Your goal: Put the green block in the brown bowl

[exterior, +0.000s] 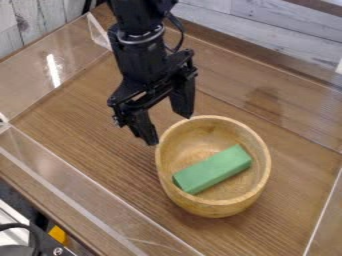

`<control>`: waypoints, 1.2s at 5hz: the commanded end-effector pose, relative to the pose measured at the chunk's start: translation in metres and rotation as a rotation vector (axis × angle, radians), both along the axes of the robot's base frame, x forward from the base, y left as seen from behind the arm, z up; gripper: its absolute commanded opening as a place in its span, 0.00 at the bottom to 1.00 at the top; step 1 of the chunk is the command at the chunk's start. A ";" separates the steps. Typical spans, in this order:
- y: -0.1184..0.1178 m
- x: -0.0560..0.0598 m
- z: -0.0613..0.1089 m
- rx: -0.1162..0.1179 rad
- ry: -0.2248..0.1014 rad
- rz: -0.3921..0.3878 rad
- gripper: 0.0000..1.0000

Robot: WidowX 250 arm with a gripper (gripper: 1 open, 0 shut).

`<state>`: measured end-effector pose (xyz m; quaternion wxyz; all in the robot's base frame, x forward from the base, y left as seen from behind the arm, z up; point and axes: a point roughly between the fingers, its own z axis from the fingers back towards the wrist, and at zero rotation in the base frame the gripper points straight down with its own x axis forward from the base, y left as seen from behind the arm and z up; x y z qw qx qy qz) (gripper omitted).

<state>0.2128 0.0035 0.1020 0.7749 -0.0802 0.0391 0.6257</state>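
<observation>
The green block (213,169) lies flat inside the brown bowl (187,186), slanting from lower left to upper right. The bowl stands on the wooden tabletop at the lower right. My black gripper (160,112) hangs just above and to the left of the bowl's rim, jaws spread open with nothing between the fingers (139,124). It touches neither the block nor the bowl.
Clear acrylic walls (54,60) fence the wooden table (67,120) on the left, front and right. A white plank surface lies beyond the far edge (267,25). Bare wood stretches left of the bowl.
</observation>
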 end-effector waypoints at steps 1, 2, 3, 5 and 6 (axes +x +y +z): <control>0.001 0.007 0.013 0.011 -0.037 -0.002 1.00; 0.003 0.004 0.010 0.018 -0.035 0.017 1.00; 0.004 0.001 0.007 0.029 -0.032 0.021 1.00; 0.005 0.003 -0.001 0.043 -0.026 0.158 1.00; 0.009 0.005 -0.005 0.060 -0.027 0.181 1.00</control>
